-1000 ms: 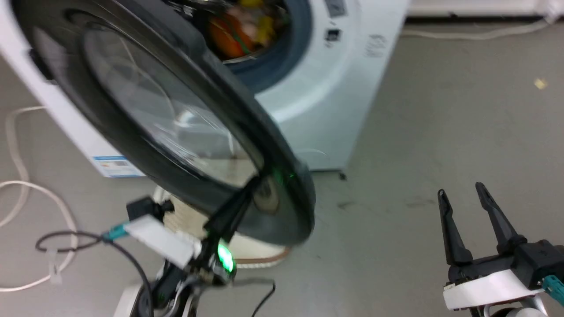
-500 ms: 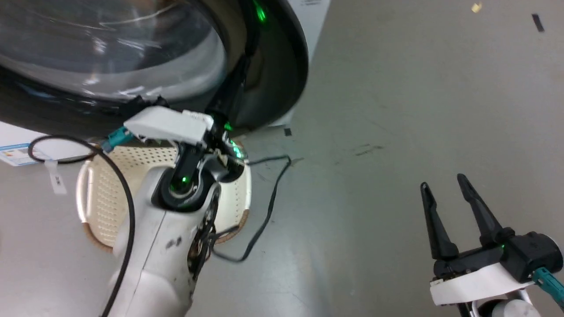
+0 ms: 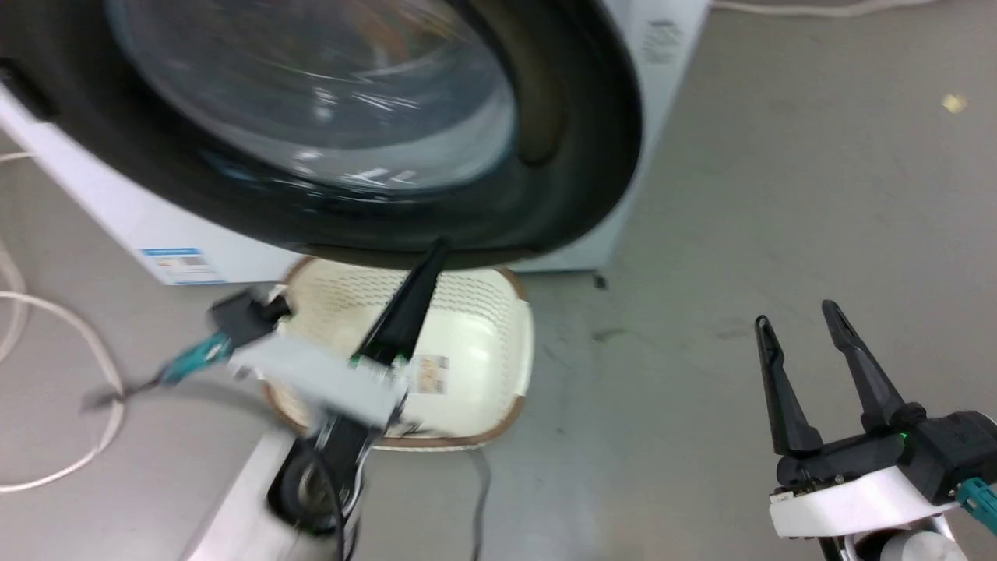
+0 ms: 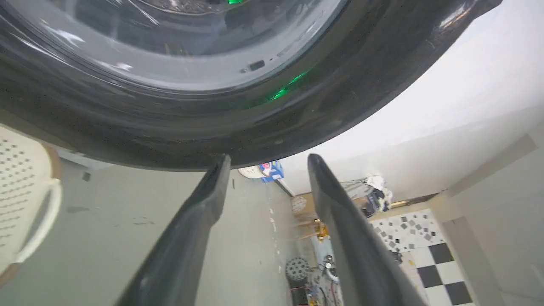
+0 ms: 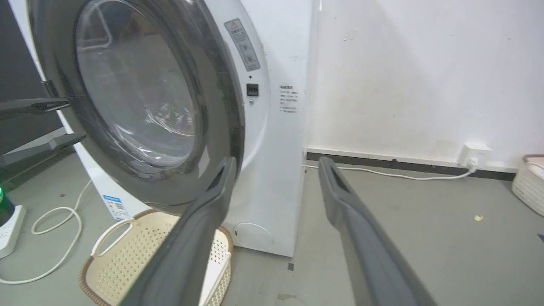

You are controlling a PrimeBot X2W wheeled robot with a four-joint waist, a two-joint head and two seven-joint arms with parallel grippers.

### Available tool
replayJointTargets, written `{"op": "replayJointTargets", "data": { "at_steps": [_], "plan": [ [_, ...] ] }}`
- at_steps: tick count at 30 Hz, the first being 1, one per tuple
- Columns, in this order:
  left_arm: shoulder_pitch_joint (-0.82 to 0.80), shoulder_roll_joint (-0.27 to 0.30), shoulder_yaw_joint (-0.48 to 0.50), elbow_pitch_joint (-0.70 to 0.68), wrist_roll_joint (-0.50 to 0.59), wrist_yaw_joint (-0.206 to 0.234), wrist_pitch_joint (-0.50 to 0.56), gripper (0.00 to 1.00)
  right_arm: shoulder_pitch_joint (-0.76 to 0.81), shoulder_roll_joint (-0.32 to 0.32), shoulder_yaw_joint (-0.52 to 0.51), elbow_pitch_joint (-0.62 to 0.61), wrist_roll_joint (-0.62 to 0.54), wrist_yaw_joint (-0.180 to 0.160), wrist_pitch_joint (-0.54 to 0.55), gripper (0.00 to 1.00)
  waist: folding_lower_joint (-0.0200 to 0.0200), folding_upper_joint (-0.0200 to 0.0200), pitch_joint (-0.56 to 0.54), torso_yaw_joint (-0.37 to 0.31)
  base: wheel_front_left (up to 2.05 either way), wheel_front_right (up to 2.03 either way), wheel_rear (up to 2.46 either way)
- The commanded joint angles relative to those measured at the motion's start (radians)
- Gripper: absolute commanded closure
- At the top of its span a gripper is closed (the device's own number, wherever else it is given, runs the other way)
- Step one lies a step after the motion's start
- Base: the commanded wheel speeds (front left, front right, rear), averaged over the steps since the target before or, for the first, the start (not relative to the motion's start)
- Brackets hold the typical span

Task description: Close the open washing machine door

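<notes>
Finding the washing machine door now swung partway in, still ajar from the washing machine, upper left of the head view, after standing wide 1 second ago: closing looking only partly done, not yet latched. Hiding the drum behind glass. Sitting beneath, seemingly empty: the cream basket. Spreading apart under the door rim, holding nothing: left gripper fingers. Idling wide, empty, lower right: right gripper fingers.
</notes>
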Motion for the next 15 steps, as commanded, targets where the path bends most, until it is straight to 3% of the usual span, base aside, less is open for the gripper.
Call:
{"op": "replayJointTargets", "data": {
  "at_steps": [1, 5, 8, 11, 15],
  "plan": [
    [0.04, 0.041, -0.011, -0.03, 0.069, -0.004, -0.054, 0.0, 0.011, 0.001, -0.004, -0.004, -0.004, 0.001, -0.004, 0.0, 0.0001, -0.0001, -0.066, 0.079, 0.0, 0.0, 0.0],
    [0.122, 0.165, -0.054, -0.058, 0.349, 0.001, -0.209, 0.0, 0.026, 0.001, -0.004, -0.001, -0.014, 0.001, -0.004, 0.0, 0.0001, -0.0001, -0.1, 0.139, 0.0, 0.0, 0.0],
    [0.158, 0.214, -0.04, -0.066, 0.579, 0.063, -0.243, 0.0, 0.035, 0.001, -0.002, 0.004, -0.02, 0.001, -0.004, 0.0, 0.0001, -0.0001, -0.118, 0.172, 0.0, 0.0, 0.0],
    [0.207, 0.19, 0.035, -0.136, 0.762, 0.128, -0.246, 0.0, 0.042, 0.001, -0.001, 0.01, -0.024, 0.001, -0.004, 0.0, 0.0001, -0.0001, -0.131, 0.199, 0.0, 0.0, 0.0],
    [0.305, 0.156, 0.091, -0.207, 0.966, 0.173, -0.247, 0.0, 0.051, 0.001, 0.007, 0.033, -0.04, 0.001, -0.004, 0.0, 0.0001, -0.0001, -0.143, 0.216, 0.0, 0.0, 0.0]
  ]
}}
